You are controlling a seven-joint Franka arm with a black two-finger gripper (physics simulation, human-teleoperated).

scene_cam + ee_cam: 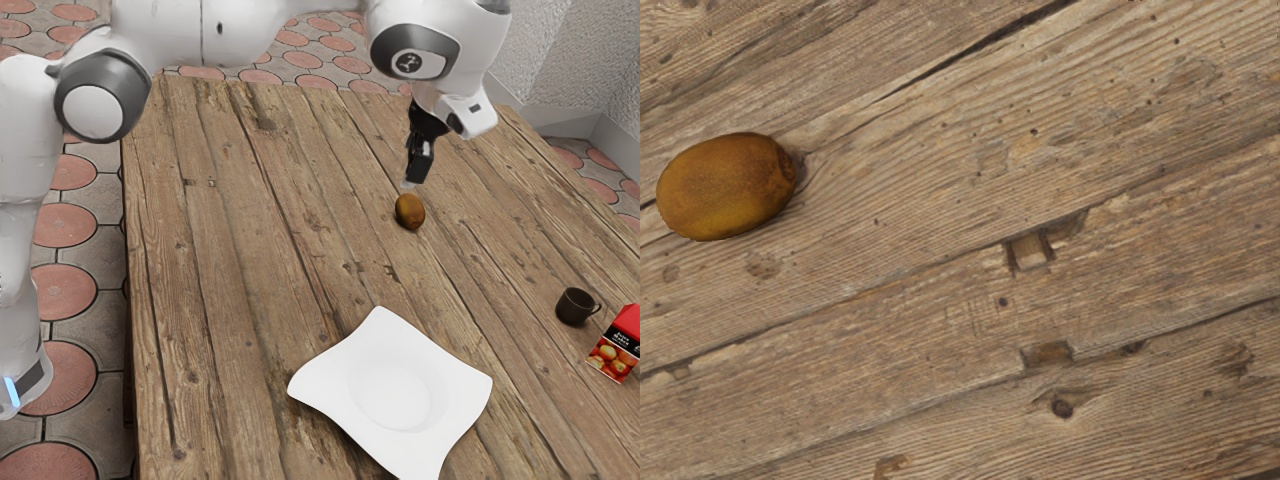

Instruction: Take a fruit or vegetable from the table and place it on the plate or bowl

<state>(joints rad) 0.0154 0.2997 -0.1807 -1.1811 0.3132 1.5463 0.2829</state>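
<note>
A brown kiwi [409, 211] lies on the wooden table [250, 250], a little right of its middle in the exterior view. My gripper [414, 180] hangs just above the kiwi and slightly behind it, not touching it. In the wrist view the kiwi [725, 186] lies off to one side of the hand on bare planks. A white square plate [392, 394] with wavy corners and nothing on it rests near the table's front edge, well in front of the kiwi.
A small dark cup [575, 305] stands at the exterior view's right. Beside it, at the table's right edge, is a red juice carton [618, 345]. Tiled floor surrounds the table.
</note>
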